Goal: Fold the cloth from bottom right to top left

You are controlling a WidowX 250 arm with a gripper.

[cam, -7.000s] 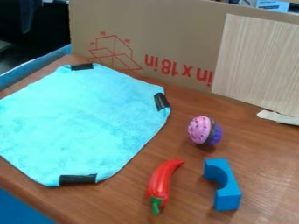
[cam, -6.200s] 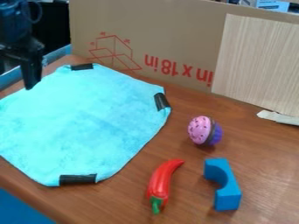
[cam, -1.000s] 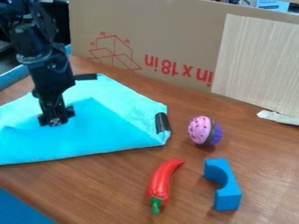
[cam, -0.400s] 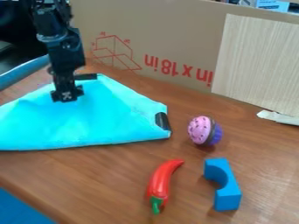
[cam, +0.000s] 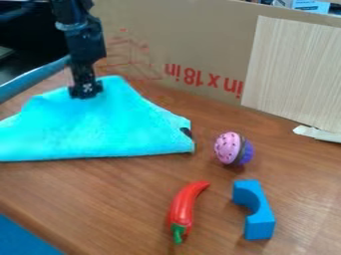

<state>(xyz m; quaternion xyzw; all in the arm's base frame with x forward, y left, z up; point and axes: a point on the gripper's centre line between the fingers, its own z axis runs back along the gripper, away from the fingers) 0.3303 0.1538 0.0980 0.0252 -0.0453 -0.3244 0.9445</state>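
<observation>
In the camera view, the cloth (cam: 106, 127) is seen at the left on the table (cam: 106, 199), doubled over, its near edge a long, nearly straight fold. Its far part is gripped by the black gripper (cam: 86, 93) – the fingers look closed, with cloth pinched beneath them. The hold is presumably kept at this end so that the loose layer can be laid over the far-left part while the fold is left lying near. At the right corner, a black patch (cam: 186, 132) is partly covered by the cloth.

The arm (cam: 85, 45) is seen hanging from the upper left, almost upright, its gripper pointed down just in front of the cardboard (cam: 200, 45). The carry looks still under way; more carrying, then a lowering and a release are probably called for – too quick an opening, and the layer could be dragged or wrinkled.

To the right, well apart from the gripper, are the cupcake toy (cam: 228, 148), the red pepper (cam: 186, 205) and the blue block (cam: 261, 219).
</observation>
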